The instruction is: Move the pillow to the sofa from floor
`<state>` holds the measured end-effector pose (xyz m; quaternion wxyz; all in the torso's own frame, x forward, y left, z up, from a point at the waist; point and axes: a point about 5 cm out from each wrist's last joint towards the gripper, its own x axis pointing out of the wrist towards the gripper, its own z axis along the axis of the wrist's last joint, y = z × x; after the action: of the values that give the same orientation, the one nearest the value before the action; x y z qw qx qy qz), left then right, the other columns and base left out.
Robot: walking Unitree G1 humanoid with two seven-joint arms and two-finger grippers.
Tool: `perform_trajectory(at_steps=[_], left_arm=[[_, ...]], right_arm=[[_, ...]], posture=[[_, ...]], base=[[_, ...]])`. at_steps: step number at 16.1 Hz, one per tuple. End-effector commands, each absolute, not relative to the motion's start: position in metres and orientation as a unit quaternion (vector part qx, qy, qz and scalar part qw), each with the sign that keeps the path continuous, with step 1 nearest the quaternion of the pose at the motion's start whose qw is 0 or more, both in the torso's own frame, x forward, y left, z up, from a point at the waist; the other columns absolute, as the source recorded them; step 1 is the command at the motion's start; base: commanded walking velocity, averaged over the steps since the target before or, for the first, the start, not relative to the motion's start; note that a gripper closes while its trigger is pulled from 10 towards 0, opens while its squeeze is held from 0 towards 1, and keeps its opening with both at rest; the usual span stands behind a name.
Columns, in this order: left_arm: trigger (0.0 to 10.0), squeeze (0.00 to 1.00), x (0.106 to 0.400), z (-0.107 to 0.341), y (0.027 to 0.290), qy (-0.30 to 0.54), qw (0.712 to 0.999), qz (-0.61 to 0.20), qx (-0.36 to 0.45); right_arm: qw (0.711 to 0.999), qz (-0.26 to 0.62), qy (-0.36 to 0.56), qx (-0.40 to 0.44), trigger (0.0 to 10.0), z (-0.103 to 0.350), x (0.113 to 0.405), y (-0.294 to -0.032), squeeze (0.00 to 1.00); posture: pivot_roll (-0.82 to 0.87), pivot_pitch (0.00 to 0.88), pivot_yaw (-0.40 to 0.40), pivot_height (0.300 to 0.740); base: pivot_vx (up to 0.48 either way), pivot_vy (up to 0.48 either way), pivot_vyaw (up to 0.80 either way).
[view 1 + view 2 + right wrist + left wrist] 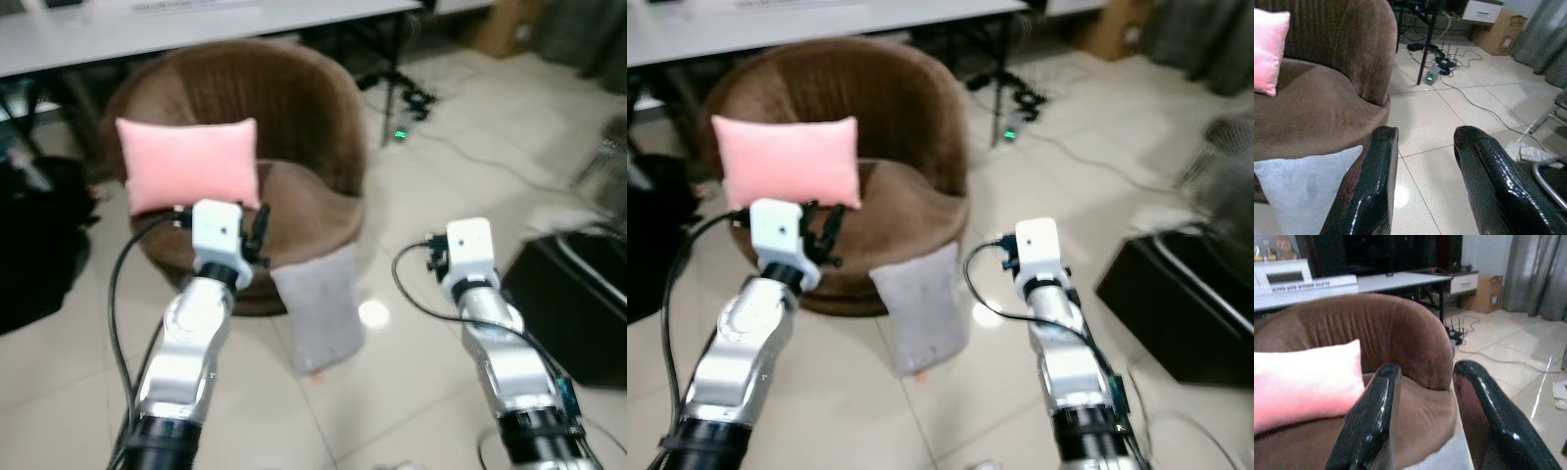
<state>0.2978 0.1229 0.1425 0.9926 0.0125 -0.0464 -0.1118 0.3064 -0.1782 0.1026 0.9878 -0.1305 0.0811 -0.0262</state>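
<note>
A grey pillow (318, 313) stands on the tiled floor and leans against the front of a round brown sofa chair (294, 98). A pink pillow (188, 162) rests upright on the seat against the sofa's left side. My left gripper (1422, 421) is open and empty just in front of the sofa's rim, above the grey pillow's upper left corner (1442, 458). My right gripper (1422, 181) is also open with nothing in it. It hovers over the floor to the right of the grey pillow (1303, 186).
A white table (196, 24) runs behind the sofa. A black bag (39, 245) lies at the left and a black box (578, 304) at the right. Cables and a device with a green light (400, 132) lie on the floor at the back right.
</note>
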Motion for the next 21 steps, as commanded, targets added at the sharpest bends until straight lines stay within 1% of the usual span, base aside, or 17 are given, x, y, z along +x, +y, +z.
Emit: perform_trajectory(at_steps=[1, 3, 7, 12, 16, 18, 21], left_arm=[[10.0, 0.0, 0.2981, 0.1446, 0.1273, -0.051, 0.993, -0.108, 0.023], [10.0, 0.0, 0.2983, 0.1446, 0.1273, -0.051, 0.992, -0.109, 0.024], [10.0, 0.0, 0.2986, 0.1439, 0.1258, -0.05, 0.992, -0.112, 0.025], [10.0, 0.0, 0.2988, 0.1437, 0.1251, -0.049, 0.992, -0.113, 0.025], [10.0, 0.0, 0.2988, 0.1437, 0.1239, -0.05, 0.992, -0.114, 0.024], [10.0, 0.0, 0.2976, 0.1434, 0.1223, -0.053, 0.991, -0.119, 0.016], [10.0, 0.0, 0.297, 0.1421, 0.1221, -0.053, 0.991, -0.116, 0.03]], right_arm=[[0.988, -0.025, 0.075, -0.133, 10.0, 0.1046, 0.3078, -0.1769, 0.0], [0.988, -0.027, 0.076, -0.133, 10.0, 0.1043, 0.3077, -0.1778, 0.0], [0.989, -0.037, 0.075, -0.119, 10.0, 0.1043, 0.308, -0.1822, 0.0], [0.988, -0.025, 0.07, -0.135, 10.0, 0.1047, 0.3085, -0.1799, 0.0], [0.988, -0.026, 0.069, -0.134, 10.0, 0.104, 0.3083, -0.1807, 0.0], [0.989, -0.035, 0.074, -0.123, 10.0, 0.1032, 0.3085, -0.1838, 0.0], [0.988, -0.028, 0.071, -0.132, 10.0, 0.1042, 0.3091, -0.1827, 0.0]], posture=[[0.02, 0.05, 0.025, 0.729], [0.02, 0.049, 0.027, 0.729], [0.01, 0.051, 0.028, 0.729], [0.01, 0.049, 0.027, 0.729], [0.01, 0.045, 0.026, 0.729], [0.01, 0.042, 0.023, 0.729], [0.01, 0.042, 0.021, 0.729]], base=[[0.39, 0.0, 0.8], [0.392, 0.0, 0.8], [0.391, 0.0, 0.0], [0.391, 0.0, 0.0], [0.391, 0.0, 0.64], [0.0, 0.0, 0.0], [0.0, 0.0, 0.0]])
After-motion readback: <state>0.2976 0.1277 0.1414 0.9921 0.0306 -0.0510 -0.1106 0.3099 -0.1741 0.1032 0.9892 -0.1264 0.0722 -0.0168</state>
